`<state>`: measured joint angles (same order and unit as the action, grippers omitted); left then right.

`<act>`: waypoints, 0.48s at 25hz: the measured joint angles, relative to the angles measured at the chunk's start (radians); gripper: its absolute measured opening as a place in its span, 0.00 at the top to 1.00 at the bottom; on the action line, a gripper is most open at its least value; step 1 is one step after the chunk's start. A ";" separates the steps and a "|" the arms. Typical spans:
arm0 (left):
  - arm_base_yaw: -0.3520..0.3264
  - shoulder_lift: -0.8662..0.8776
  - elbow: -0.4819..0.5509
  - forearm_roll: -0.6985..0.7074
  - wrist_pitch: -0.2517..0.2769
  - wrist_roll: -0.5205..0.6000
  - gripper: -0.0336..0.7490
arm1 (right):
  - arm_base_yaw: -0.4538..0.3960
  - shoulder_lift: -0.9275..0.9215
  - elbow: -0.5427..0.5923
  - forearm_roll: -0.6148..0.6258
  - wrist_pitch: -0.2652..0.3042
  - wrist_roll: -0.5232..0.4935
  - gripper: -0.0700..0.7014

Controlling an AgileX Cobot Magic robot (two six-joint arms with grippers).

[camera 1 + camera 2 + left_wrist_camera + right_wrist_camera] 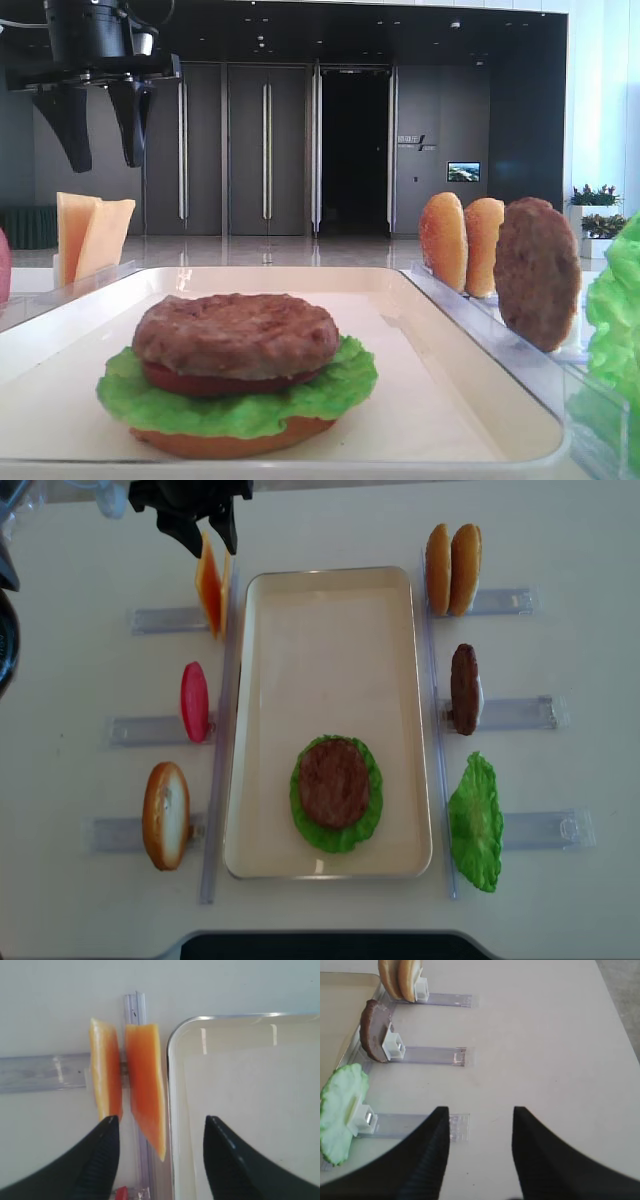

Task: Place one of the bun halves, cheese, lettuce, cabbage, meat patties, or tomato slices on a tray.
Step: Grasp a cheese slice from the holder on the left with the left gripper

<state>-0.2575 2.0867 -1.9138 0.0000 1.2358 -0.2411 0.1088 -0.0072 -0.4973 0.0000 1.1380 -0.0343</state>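
The cream tray (pixel 300 650) holds a stack: a bun half at the bottom, lettuce (pixel 330 385), a tomato slice and a meat patty (pixel 236 333) on top. Two cheese slices (pixel 145 1085) stand on edge in a clear rack just left of the tray's far corner. My left gripper (pixel 162 1125) hangs open above them, with the nearer slice below the gap between its fingers and nothing held; it also shows from overhead (pixel 205 535). My right gripper (pixel 481 1112) is open over bare table, right of the racks.
Clear racks flank the tray. On the left stand a tomato slice (pixel 194 701) and a bun half (pixel 166 815). On the right stand two bun halves (pixel 452 568), a meat patty (pixel 464 688) and a lettuce leaf (pixel 476 822).
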 joint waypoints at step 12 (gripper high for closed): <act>0.000 0.052 -0.002 0.000 -0.018 -0.006 0.43 | 0.000 0.000 0.000 0.000 0.000 0.000 0.50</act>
<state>-0.2575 2.1384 -1.9158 0.0000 1.2178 -0.2467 0.1088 -0.0072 -0.4973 0.0000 1.1380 -0.0343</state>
